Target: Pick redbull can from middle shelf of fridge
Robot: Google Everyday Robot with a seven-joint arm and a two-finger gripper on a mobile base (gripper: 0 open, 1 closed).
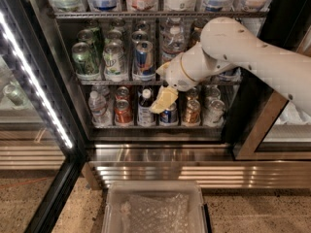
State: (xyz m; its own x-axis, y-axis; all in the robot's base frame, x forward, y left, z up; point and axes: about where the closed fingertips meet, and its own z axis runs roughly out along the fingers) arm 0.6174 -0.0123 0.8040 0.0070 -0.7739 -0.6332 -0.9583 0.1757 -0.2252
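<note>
Nearest me, on the speckled floor, sits a clear plastic bin (151, 191) with something crinkly and see-through inside; its front is cut off at the bottom. Behind it runs the ribbed steel grille (160, 168) at the foot of the tall black-framed glass-door fridge (73, 101). The open door swings out at the left, a bright white LED strip (34, 76) running down its edge.

A bulky white robot arm (252, 57) comes in from the right across the open front, covering much of the right-hand lanes. Its cream-yellow end effector (163, 101) hangs in front of the bottom tier, pointing down and left, and hides the top of a blue can (169, 115) there. It shows two pale fingers, spread open, and it does not seem to be holding anything.

The slim blue-and-silver redbull can (142, 57) stands upright at the front of its lane on the steel-wire middle shelf (116, 82), up and to the left of the end effector and apart from it. Left of it are green-and-white cans (83, 58); to its right a clear water bottle (175, 38) is half covered by the arm. The top row's drinks are cropped mid-body.
</note>
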